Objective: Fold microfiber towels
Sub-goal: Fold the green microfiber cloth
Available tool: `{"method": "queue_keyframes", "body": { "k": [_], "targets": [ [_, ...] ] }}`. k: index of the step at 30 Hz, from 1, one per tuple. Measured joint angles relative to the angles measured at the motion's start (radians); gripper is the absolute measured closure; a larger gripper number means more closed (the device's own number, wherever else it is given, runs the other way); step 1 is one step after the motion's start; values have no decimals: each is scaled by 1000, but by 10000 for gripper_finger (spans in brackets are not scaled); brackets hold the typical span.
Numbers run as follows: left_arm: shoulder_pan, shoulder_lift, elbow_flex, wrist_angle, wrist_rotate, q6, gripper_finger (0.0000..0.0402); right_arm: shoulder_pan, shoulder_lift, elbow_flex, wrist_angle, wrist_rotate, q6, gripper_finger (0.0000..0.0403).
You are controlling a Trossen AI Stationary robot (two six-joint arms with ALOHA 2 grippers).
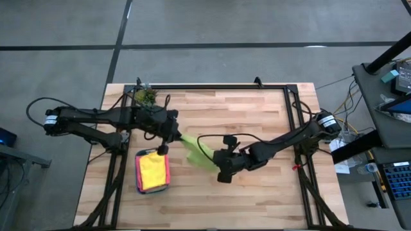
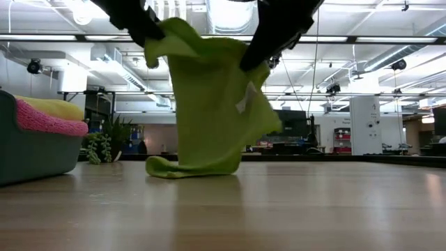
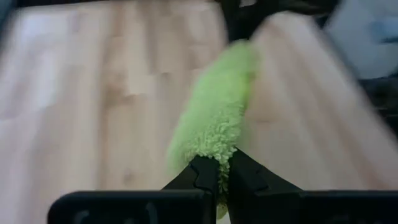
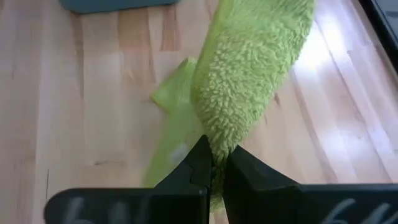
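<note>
A lime green microfiber towel hangs between my two grippers over the middle of the table. In the low view the towel drapes down, and its lower end rests on the wood. My left gripper is shut on its left upper end and my right gripper is shut on its right upper end. Yellow and pink towels lie in the teal tray at the near left. My left gripper pinches a bunched end of the towel between its two fingers. They slant down from the table's left. The towel runs away from the fingertips as a narrow gathered strip. One layer or several, I cannot tell. My right gripper pinches a bunched upper edge of the towel between its two fingers, slanting down from the table's right. The towel hangs below the hold, slack. Its lower part lies on the table.
A small potted plant stands at the far left corner. The tray shows at the left of the low view. Bare wood lies to the right of the towel and toward the near edge. A black frame borders the table.
</note>
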Motion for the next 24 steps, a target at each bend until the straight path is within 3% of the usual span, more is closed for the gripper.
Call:
{"method": "queue_keyframes", "body": {
  "k": [3, 5, 14, 21, 24],
  "targets": [
    [-3, 0, 0, 43, 127, -8, 402, -1, 0, 36, -60, 60, 6, 390],
    [-7, 4, 0, 97, 147, -27, 402, -4, -3, 60, -57, 146, 39, 390],
    [-6, 2, 3, 146, 19, -63, 402, -5, -8, 113, -72, -48, -56, 390],
    [-7, 2, 1, 167, 16, -63, 402, -7, 6, 86, -73, 83, 1, 390],
    [-7, 2, 1, 167, 17, -63, 402, -10, 17, 82, -72, 89, 10, 390]
  ]
}}
